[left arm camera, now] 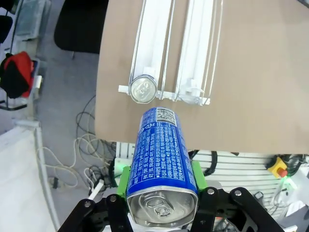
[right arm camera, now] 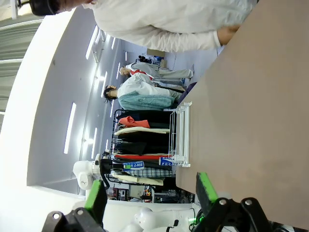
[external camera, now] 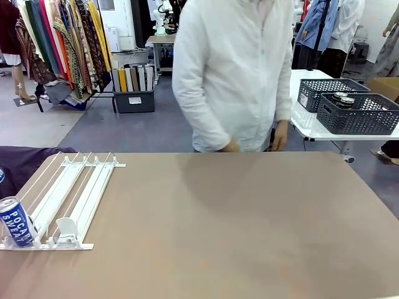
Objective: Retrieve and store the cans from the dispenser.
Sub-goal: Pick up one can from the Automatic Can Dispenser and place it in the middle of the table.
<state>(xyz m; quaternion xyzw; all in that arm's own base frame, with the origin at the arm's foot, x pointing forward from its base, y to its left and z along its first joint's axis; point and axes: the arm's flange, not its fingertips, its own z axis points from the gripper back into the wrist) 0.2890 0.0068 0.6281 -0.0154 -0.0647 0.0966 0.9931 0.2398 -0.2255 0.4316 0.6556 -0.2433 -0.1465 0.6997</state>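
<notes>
**Brown tabletop: one can in hand, one in the rack, storing not yet done**

Setting: brown table [external camera: 249, 218], bare apart from the dispenser [external camera: 75, 193], which sits at about 8 o'clock on the tabletop in the front view. A person [external camera: 237, 75] in a white shirt stands at the far edge, at 12 o'clock.

Left gripper [left arm camera: 161, 180]: clamped on a blue can [left arm camera: 161, 164], with a green pad on either side of the can's body and its silver top facing the wrist camera. The can is upright between the fingers, raised clear of the rack and out past the table's near edge.

Right gripper [right arm camera: 150, 189]: fingers spread wide, nothing between them, hanging off the table's near side.

Dispenser: a second can [external camera: 15, 221], blue with POCARI lettering, stands upright at the low front end of the leftmost lane; in the left wrist view it lies at 12 o'clock from the held one. A white pusher block [external camera: 67, 227] sits at the front of another lane. No other cans show in the lanes.

Storage: a dark grey basket [external camera: 361, 118] on a side table at 2 o'clock shows what look like can tops [external camera: 343, 98].

Judgement: retrieval is partly done. The held can has yet to be put away, and the second can has yet to be picked.
</notes>
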